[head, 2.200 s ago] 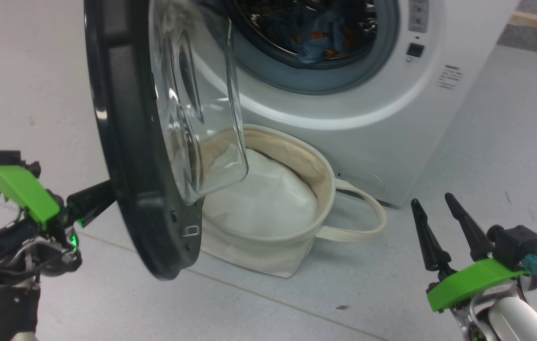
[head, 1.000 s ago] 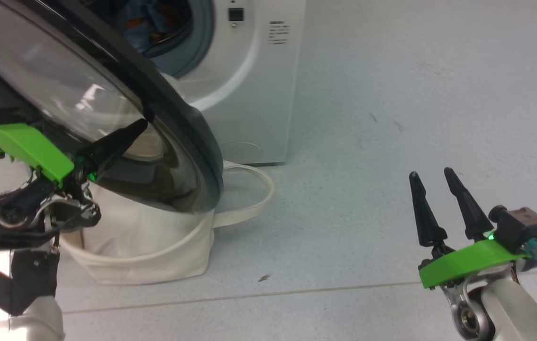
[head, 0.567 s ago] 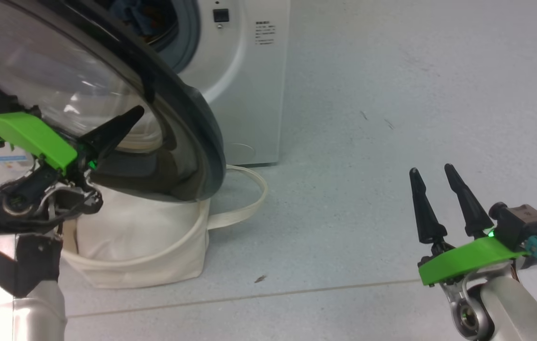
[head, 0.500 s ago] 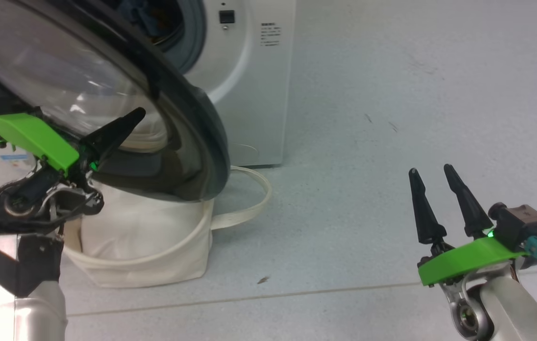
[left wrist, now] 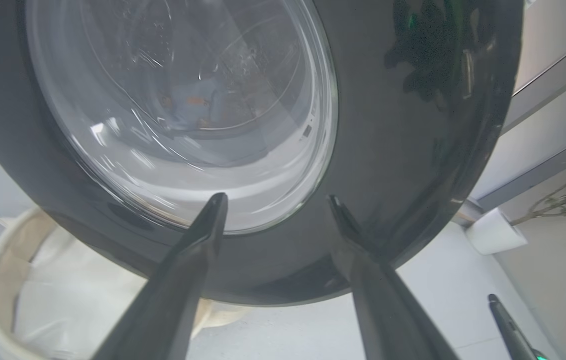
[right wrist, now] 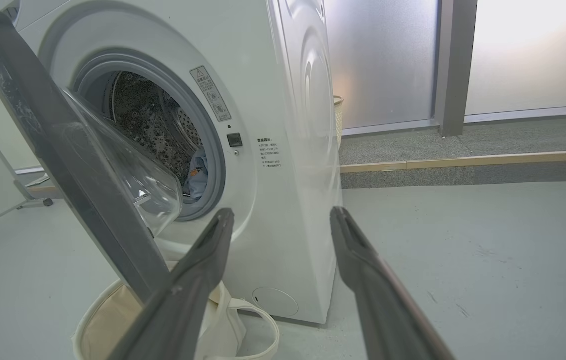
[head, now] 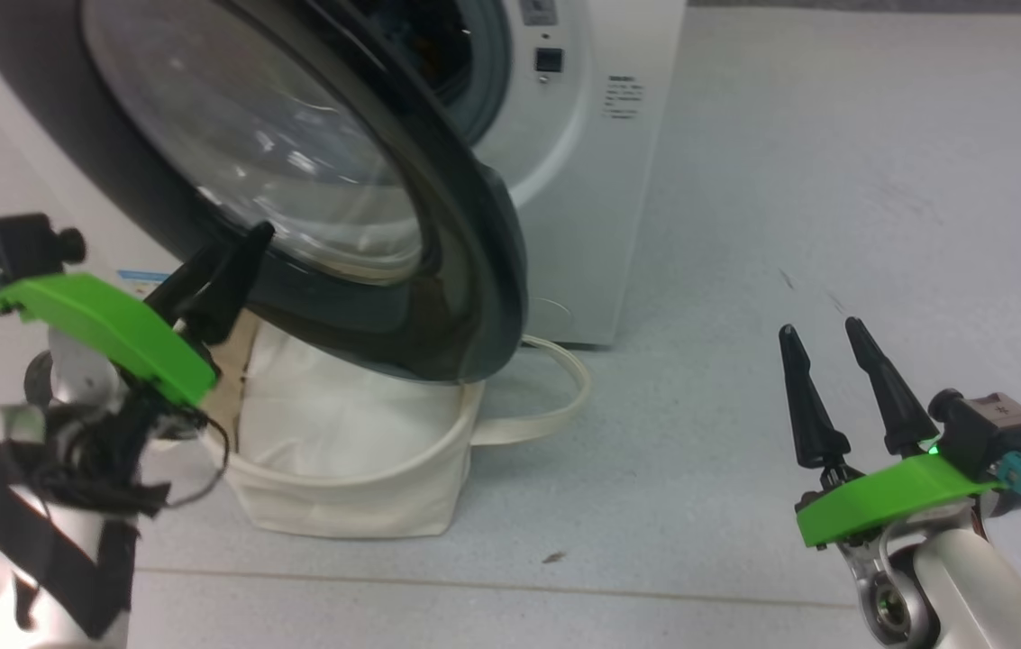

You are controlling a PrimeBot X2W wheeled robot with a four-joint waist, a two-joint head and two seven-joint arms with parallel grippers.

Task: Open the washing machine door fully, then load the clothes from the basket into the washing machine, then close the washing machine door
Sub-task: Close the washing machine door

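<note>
Two grippers show in the head view, both with jaws spread wide and nothing between them. The left gripper (head: 231,251) sits at the near left, its fingers pointing at the lower outer face of the washing machine door (head: 465,225); whether the tips touch the black rim cannot be told. The door stands partly open, angled out from the washing machine (head: 591,162) and hanging over the basket (head: 357,491). The basket stands on the floor (head: 744,225) just in front of the machine, with a white bundle (head: 339,415) inside. The right gripper (head: 819,329) hovers at the near right, well apart from the machine. The clothes (right wrist: 197,172), light blue, lie inside the drum (right wrist: 153,115).
</note>
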